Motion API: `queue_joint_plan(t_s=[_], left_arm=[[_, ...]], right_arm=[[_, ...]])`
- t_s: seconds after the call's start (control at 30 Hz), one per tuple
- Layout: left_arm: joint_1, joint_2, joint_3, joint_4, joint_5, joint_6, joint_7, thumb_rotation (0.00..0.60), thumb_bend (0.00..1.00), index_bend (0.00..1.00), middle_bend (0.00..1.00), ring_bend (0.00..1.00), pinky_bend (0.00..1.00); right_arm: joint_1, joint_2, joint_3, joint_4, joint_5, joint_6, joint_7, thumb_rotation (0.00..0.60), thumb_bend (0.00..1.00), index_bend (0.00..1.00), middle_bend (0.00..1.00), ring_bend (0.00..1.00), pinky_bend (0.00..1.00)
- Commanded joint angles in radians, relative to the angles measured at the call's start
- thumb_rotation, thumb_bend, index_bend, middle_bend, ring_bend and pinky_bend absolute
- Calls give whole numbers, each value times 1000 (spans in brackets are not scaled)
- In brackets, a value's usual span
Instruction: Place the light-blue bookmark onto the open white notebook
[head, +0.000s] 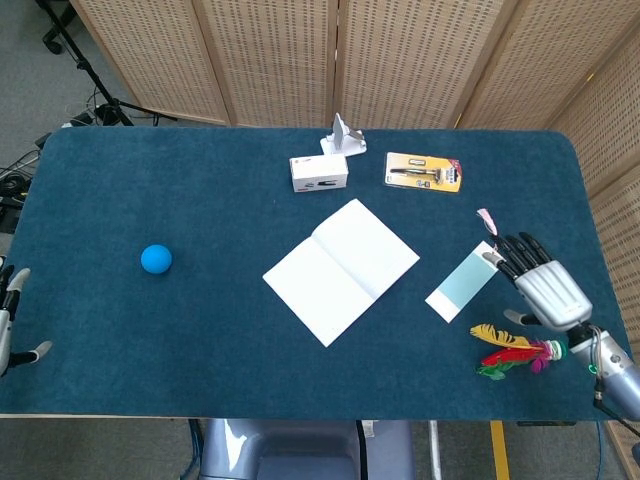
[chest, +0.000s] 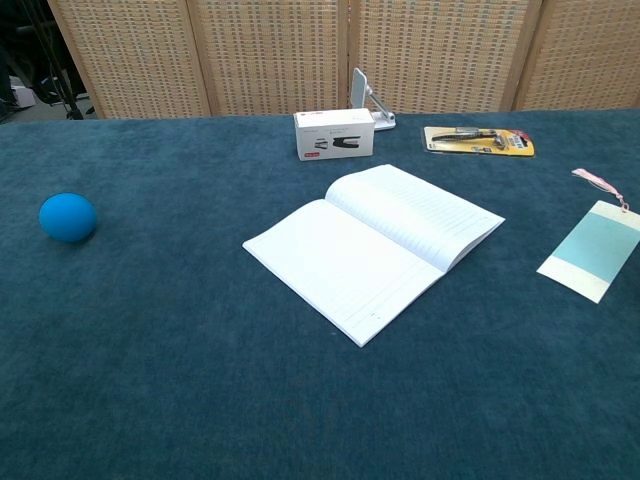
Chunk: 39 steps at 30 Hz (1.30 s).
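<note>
The light-blue bookmark (head: 463, 283) (chest: 594, 250) lies flat on the blue table, right of the open white notebook (head: 341, 270) (chest: 373, 246), with a pink tassel at its far end. In the head view my right hand (head: 540, 285) hovers open just right of the bookmark, its fingertips (head: 500, 252) near the bookmark's top corner; I cannot tell whether they touch. My left hand (head: 8, 325) is open at the table's left front edge. Neither hand shows in the chest view.
Colourful feathers (head: 513, 352) lie just below my right hand. A blue ball (head: 156, 259) (chest: 68, 217) sits at the left. A white box (head: 318, 172), a white stand (head: 343, 136) and a yellow packaged tool (head: 424, 172) line the far side.
</note>
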Motion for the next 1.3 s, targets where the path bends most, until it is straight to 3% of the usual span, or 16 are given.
queue_joint_plan(t_s=[0.03,0.3,0.67,1.3], left_arm=[[-19,-14,-17,13,-42,-31,25,600,0,0,0,0,0],[-37,-24,-35,28,-100,-63,44,600,0,0,0,0,0],[-47,-32,-37,33,-128,-77,60,600,0,0,0,0,0],[-60,-43,-35,40,-149,-89,78,600,0,0,0,0,0]], right_arm=[[140,-160,-40,324,-134,-49,90,600,0,165,0,0,0],[209,-274,-123,550,-190,-103,156,600,0,192,0,0,0],[239,-373,-192,723,-220,-94,176,600,0,209,0,0,0],[238,-462,-263,874,-207,-103,245,600,0,209,0,0,0]])
